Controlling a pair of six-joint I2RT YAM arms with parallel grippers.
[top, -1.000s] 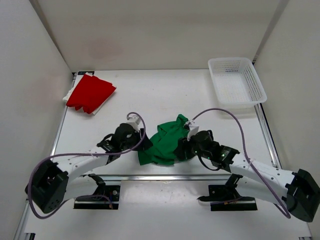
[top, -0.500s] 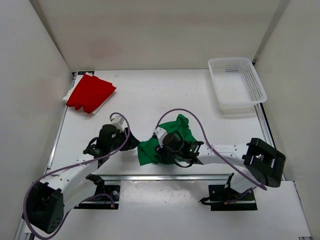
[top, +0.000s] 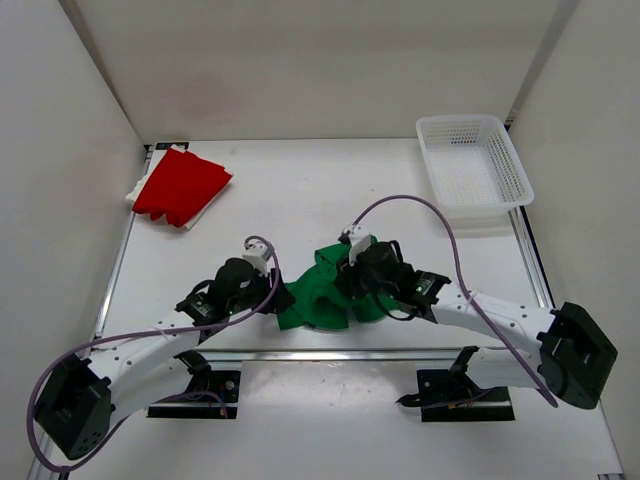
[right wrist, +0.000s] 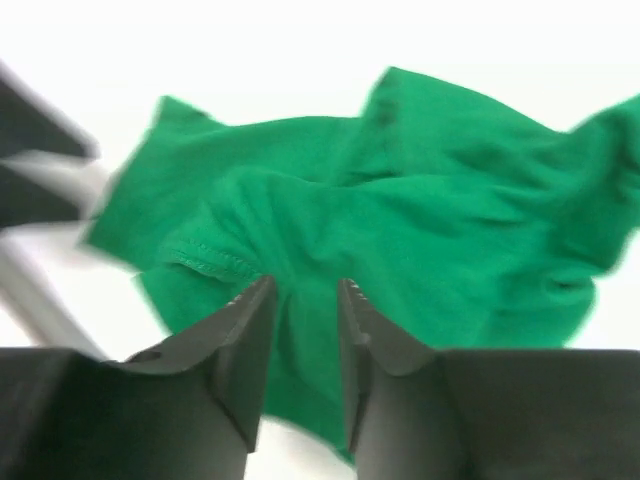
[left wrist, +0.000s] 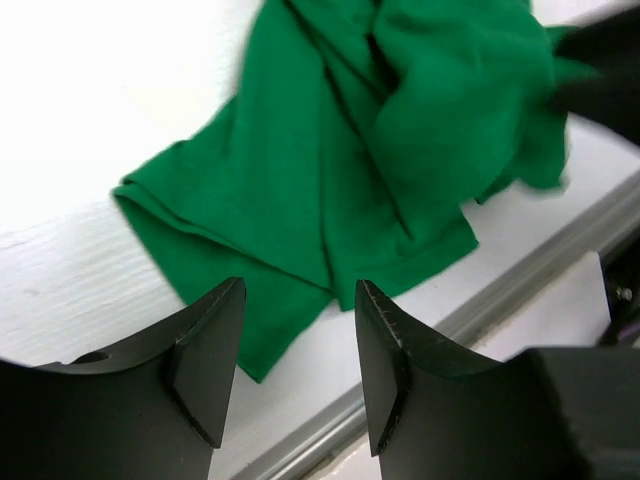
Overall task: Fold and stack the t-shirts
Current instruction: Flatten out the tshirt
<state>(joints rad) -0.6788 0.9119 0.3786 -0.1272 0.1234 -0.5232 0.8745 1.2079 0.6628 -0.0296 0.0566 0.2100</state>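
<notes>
A crumpled green t-shirt [top: 318, 306] lies near the table's front edge, between my two grippers. My left gripper [top: 280, 298] is at its left edge and stands open [left wrist: 300, 290] just above a corner of the green cloth [left wrist: 400, 130], holding nothing. My right gripper [top: 346, 284] is over the shirt's middle. Its jaws [right wrist: 300, 285] are a narrow gap apart, with a ridge of green cloth [right wrist: 420, 200] between them. A folded red t-shirt [top: 182, 185] lies at the back left on top of a cream-white one [top: 134, 191], of which only the edges show.
A white mesh basket [top: 512, 165] stands at the back right. A metal rail [top: 250, 354] runs along the table's front edge just below the green shirt, and side rails line the left and right edges. White walls close in the table.
My right gripper has shifted rightward onto the middle of the green shirt and its jaws have narrowed. My left gripper has moved right, up to the shirt's left edge.
</notes>
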